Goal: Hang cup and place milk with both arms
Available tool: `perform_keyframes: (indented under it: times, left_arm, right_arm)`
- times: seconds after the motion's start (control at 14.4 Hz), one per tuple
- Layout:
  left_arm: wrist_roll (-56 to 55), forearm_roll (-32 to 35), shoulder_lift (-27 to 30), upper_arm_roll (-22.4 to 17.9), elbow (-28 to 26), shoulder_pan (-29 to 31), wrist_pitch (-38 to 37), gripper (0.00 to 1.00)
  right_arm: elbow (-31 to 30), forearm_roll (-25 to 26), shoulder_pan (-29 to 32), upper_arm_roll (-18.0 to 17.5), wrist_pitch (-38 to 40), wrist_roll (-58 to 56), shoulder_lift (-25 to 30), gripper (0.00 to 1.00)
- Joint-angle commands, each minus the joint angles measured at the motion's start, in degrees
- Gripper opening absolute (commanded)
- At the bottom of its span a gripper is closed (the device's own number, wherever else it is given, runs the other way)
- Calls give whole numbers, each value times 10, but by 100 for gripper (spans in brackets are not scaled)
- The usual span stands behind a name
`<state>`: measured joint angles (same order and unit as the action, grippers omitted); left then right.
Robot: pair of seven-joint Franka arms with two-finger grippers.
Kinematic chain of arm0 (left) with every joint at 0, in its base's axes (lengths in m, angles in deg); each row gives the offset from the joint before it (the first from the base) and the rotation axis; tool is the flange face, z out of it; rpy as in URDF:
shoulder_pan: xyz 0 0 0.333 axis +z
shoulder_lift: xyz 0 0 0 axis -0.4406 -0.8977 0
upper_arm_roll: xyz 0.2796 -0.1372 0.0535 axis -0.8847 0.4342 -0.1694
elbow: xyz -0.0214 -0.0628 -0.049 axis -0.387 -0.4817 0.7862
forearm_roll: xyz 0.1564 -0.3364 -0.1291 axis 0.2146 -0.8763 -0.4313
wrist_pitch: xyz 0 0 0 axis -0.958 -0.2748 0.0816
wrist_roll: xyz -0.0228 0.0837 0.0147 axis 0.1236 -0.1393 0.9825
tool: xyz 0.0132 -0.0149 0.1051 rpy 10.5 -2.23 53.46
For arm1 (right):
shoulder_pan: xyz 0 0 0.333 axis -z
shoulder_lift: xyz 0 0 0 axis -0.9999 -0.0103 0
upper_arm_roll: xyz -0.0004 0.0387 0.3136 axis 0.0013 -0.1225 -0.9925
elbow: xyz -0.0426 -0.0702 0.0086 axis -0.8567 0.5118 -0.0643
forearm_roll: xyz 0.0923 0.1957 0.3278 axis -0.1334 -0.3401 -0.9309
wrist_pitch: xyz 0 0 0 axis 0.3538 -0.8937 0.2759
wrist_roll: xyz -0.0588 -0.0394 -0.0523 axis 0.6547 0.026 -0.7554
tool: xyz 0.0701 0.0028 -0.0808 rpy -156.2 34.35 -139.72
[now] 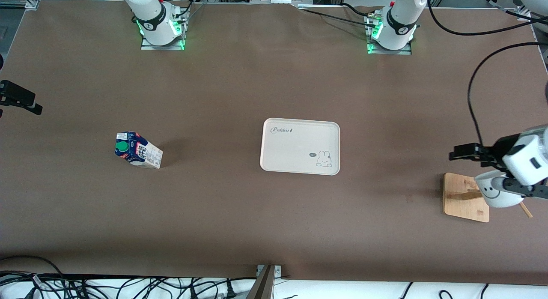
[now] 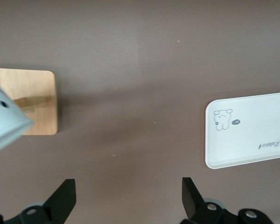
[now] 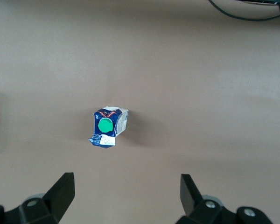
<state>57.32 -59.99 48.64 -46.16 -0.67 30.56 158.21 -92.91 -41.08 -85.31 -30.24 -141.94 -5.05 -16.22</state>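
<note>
Hovering my left tool [image 2: 126,198] with fingers apart above the brown desk [image 1: 239,85] by the wooden stand [image 1: 464,196], cup [image 1: 496,192] hanging there tilted, right tool [image 3: 126,198] spread wide over the upright milk [image 1: 138,150], cap [image 3: 105,126] pointing up, tray [image 1: 299,145] mid-desk.

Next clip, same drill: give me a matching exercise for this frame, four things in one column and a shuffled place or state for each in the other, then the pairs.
Things:
1. cup
2. milk
3. tray
4. left gripper

Places or states:
A. bare, mid-table
B. standing toward the right arm's end of the table
C. open, holding nothing
D. on the wooden stand, toward the left arm's end

Pairs: 1-D, 2-B, 3-A, 4-C

The right gripper is also open, high over the milk.
</note>
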Motion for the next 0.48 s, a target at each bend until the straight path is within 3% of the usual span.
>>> perform_keyframes:
  times: [0.0,0.28,0.42]
  left_arm:
    - [-47,28,65,-3,-79,-26,1,100]
    - [-67,31,130,-3,-163,-33,17,100]
    - [-65,31,193,-9,-264,-35,78,100]
  right_arm:
    - [-45,16,19,-25,-23,2,33,100]
    - [-37,44,11,-27,-9,1,28,100]
    - [-47,40,12,-27,-12,4,33,100]
